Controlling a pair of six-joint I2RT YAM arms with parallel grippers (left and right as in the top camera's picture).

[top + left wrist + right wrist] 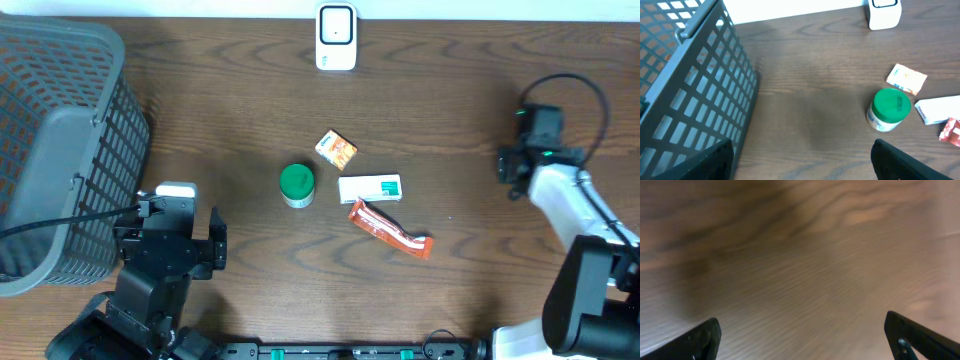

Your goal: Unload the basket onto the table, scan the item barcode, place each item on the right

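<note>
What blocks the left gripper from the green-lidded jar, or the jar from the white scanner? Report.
Nothing visible. Bare table lies between the open left gripper and the green-lidded jar; the basket stands off to the left. From jar to white scanner the table is bare too, the orange packet lying just right of that line.

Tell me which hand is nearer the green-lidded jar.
Left. In the overhead view the left hand is just down-left of the green-lidded jar, beside the basket; the right hand is much farther off to the jar's right, beyond the white box.
</note>
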